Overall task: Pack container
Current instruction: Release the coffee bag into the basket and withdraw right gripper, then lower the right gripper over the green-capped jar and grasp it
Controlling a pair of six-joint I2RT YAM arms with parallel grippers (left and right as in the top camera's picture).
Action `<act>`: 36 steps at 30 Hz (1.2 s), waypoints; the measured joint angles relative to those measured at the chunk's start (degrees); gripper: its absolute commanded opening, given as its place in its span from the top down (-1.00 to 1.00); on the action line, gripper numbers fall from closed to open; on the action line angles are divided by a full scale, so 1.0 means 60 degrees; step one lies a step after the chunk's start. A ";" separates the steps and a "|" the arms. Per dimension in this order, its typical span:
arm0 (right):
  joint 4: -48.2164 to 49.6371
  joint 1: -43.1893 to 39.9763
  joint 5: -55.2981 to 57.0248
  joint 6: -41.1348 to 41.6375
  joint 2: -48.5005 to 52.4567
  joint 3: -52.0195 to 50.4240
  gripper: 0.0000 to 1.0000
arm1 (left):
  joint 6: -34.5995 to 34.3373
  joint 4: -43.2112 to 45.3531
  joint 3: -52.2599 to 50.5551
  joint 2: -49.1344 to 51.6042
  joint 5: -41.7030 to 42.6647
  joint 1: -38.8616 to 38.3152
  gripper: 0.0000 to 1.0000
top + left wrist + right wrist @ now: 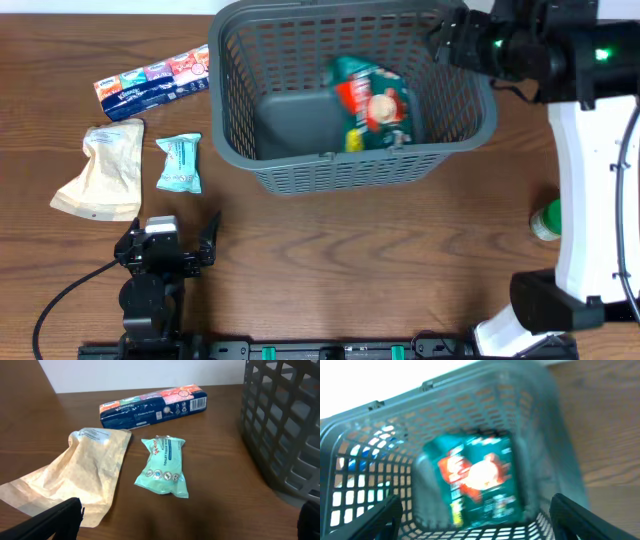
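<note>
The container [350, 170] is a large dark grey mesh basket at the back middle of the table. A green snack packet [372, 105] lies inside it on the right side, blurred in the right wrist view [480, 477]. My right gripper [447, 40] hangs over the basket's right rim. Seen from its own wrist, the right gripper [480, 520] is open, the packet is free below it and nothing sits between its fingers [582, 517]. My left gripper [172, 235] hangs open above the table's front left. Through its wrist camera, the left gripper [180, 527] faces a mint tissue packet [164, 466].
Left of the basket lie a blue tissue pack [155, 80], a brown paper pouch [105, 170] and the mint packet [180, 162]. A green-and-white object [547, 220] stands by the right arm's white base. The basket wall [280, 425] fills the right of the left wrist view.
</note>
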 measured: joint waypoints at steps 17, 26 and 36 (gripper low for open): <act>-0.0980 -0.2914 0.2226 -0.0481 -0.1636 0.0339 -0.98 | 0.0000 0.0000 0.0000 0.0000 0.0000 0.0000 -0.97; -0.1807 -0.4269 0.2342 -0.0477 -0.0743 0.0306 -0.98 | 0.0000 0.0000 0.0000 0.0000 0.0000 0.0000 -0.97; -0.1847 -0.5074 0.2109 -0.0922 0.0295 -0.0237 -0.92 | 0.0000 0.0000 0.0000 0.0000 0.0000 0.0000 -0.97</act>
